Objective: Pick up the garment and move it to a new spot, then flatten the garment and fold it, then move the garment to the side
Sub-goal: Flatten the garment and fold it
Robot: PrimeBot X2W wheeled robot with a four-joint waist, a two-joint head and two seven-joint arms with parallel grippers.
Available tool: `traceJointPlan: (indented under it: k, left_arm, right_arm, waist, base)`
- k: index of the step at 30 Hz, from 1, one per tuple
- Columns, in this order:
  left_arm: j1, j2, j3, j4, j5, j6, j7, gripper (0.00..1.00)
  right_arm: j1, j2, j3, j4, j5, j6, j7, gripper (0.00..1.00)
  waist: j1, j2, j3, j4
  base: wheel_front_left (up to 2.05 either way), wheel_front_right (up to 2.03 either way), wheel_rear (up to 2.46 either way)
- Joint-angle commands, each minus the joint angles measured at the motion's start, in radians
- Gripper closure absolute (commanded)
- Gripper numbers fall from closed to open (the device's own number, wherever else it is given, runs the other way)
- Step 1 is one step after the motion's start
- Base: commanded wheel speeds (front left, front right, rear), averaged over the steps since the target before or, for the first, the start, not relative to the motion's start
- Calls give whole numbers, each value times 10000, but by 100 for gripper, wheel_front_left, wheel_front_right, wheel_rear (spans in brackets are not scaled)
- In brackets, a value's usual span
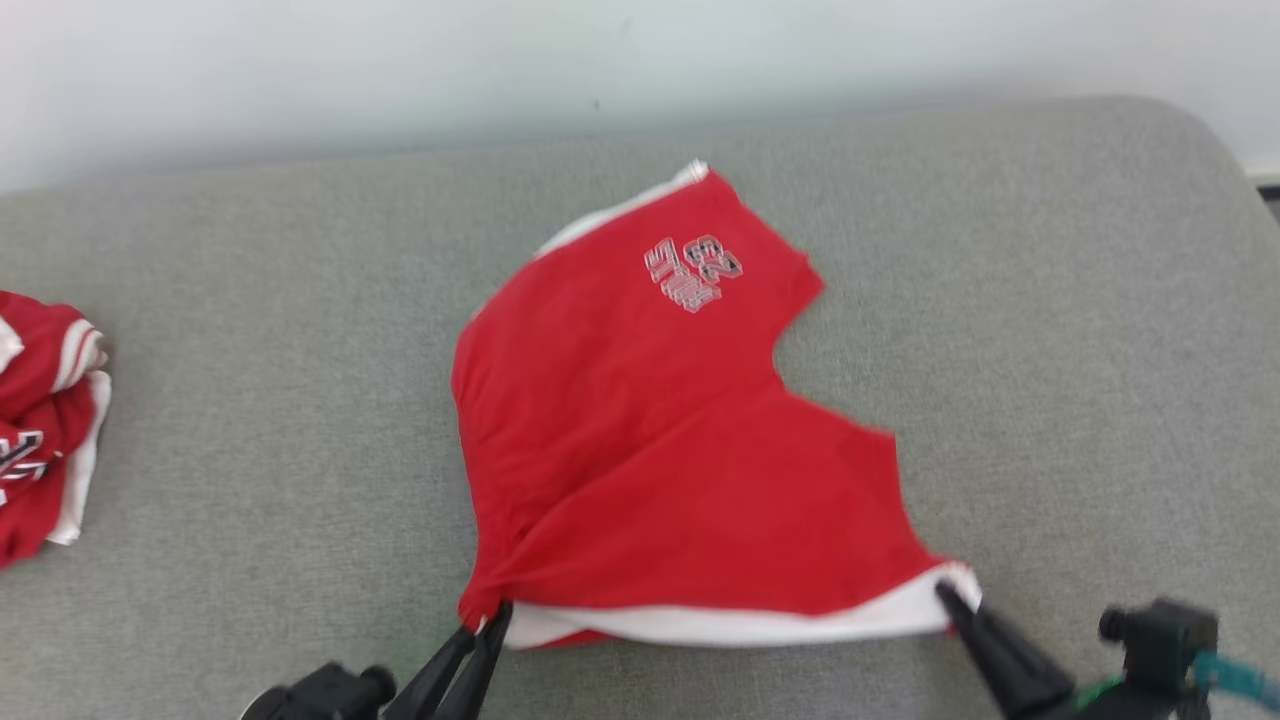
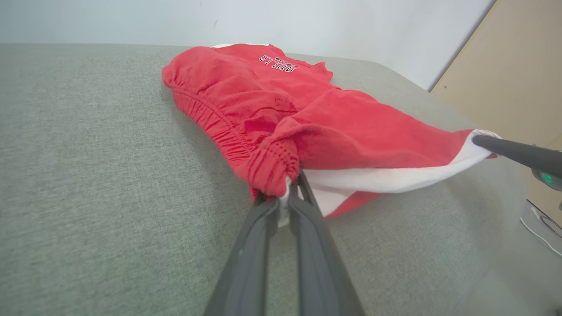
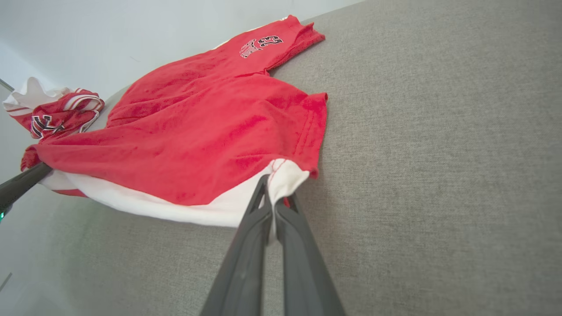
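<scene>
Left gripper (image 1: pixel 487 622): at the nearest edge, on the left. Its two dark fingers are pressed together on the gathered elastic corner of the garment (image 1: pixel 650 440), with red cloth bunched at the tips.
Right gripper (image 1: pixel 950 598): at the nearest edge, on the right. Its fingers are clamped tight on the white-trimmed corner of the same garment.
White band (image 1: pixel 720 625): pulled taut between the two grippers and seemingly raised a little off the padding.
Garment: red shorts with white trim. They lie across the middle of the grey padded surface (image 1: pixel 250 350), fanning away from the grippers, with creases running from the left corner.
Print (image 1: pixel 692 272): a white-outlined "23" with lettering, near the far end of the shorts.
Second garment (image 1: pixel 40 420): a crumpled red-and-white heap at the left edge of the surface, well apart from the shorts.
Wall (image 1: pixel 500 60): pale, behind the far edge.
</scene>
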Motion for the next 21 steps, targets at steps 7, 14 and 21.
traceJointPlan:
  k: [7,14,21]
  left_arm:
    - [766,185,105,-231,410,-160,-31,100]
    - [771,-248,209,-426,663,-284,-31,100]
    - [194,-608,301,-374,966,-573,-31,100]
  right_arm:
    - [1592,611,-1180,-1120,-609,-24,735,100]
    - [1982,1047,-2457,-1867,-1152,-24,1448,100]
    - [751,1220,-3419,-1687,-1144,-24,2066,100]
  waist:
    - [2,2,-584,150]
    - [2,2,-776,310]
    - [2,2,-780,632]
  base:
    - [0,0,0]
    - [0,0,0]
    - [0,0,0]
